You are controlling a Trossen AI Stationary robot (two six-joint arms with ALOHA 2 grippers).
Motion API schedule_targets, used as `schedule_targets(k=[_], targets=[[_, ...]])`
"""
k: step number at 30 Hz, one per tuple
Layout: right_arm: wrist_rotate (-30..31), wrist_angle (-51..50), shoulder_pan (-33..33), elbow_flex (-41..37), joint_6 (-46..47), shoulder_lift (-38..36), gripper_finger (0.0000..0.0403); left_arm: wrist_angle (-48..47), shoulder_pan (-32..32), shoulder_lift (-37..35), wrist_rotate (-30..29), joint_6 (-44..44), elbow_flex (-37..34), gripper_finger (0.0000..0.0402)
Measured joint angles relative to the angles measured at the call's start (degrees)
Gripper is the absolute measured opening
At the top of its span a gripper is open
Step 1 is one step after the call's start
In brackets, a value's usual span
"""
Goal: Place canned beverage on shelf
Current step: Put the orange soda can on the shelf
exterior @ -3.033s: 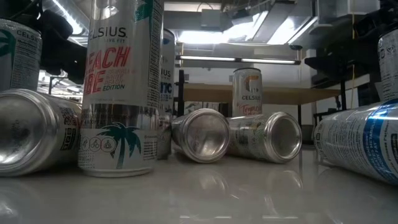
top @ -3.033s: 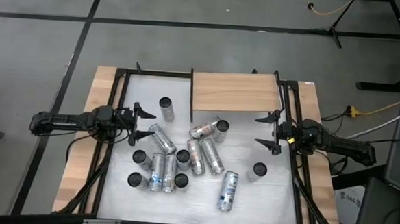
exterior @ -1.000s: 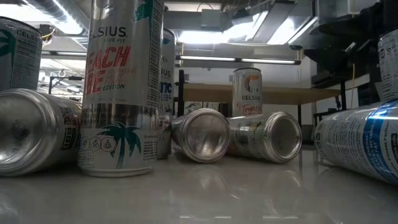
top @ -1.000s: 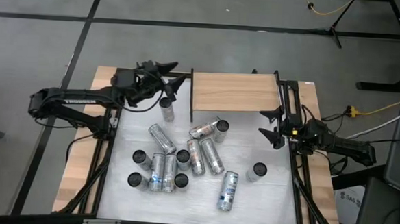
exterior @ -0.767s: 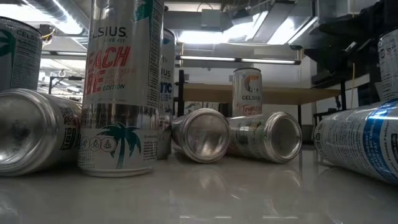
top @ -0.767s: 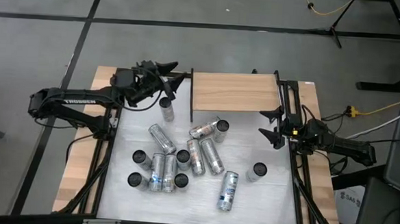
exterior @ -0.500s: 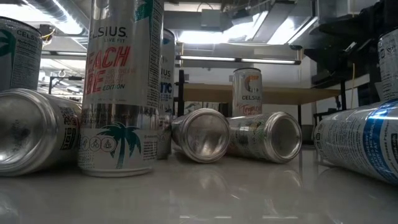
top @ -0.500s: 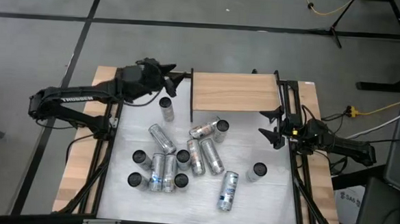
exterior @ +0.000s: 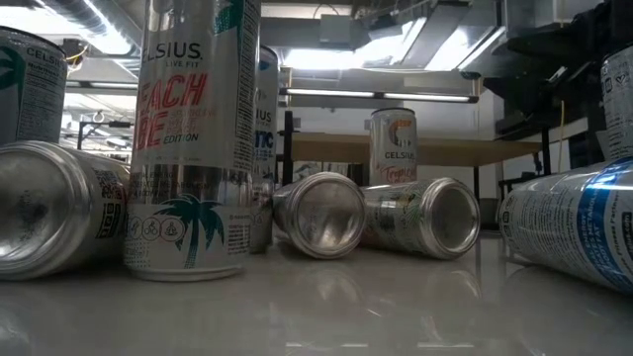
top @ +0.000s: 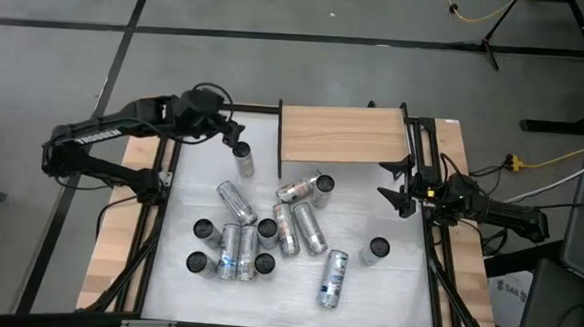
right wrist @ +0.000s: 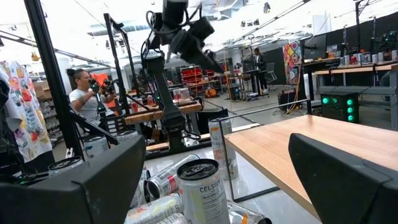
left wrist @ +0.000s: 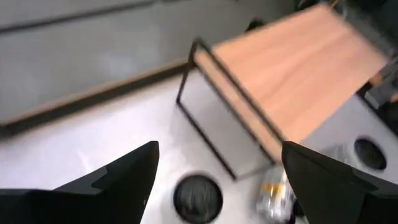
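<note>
the left hand point(top: 236, 133) hangs above the desk's far left part, fingers spread wide. the right hand point(top: 395, 185) waits at the right edge, fingers parted.

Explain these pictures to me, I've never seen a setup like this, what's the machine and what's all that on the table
This is a robot with two dark arms working at a white table. One picture looks straight down from above, one sits at table height among the cans, and two come from cameras on the arms' wrists. Many silver drink cans stand or lie on the table. At the far edge is a small wooden shelf on black posts, with nothing on it. The left gripper is above an upright can near the shelf; in its wrist picture the open fingers flank that can's top. The right gripper waits open at the table's right side. Neither holds anything.
</note>
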Motion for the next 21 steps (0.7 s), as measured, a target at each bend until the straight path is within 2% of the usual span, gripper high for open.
schedule_targets(k=[8, 13, 21], targets=[[0.0, 0.0, 0.0, 0.0, 0.0, 0.0, 0.0389, -0.4, 0.0, 0.0, 0.6, -2.0, -5.2, 0.0334], [0.0, 0.0, 0.0, 0.0, 0.0, 0.0, 0.0389, -0.1, 0.0, 0.0, 3.1, -4.7, -8.1, 0.0334], [0.0, 0.0, 0.0, 0.0, 0.0, 0.0, 0.0389, 7.0, -2.3, 0.0, 3.3, -4.7, -14.7, 0.0334]])
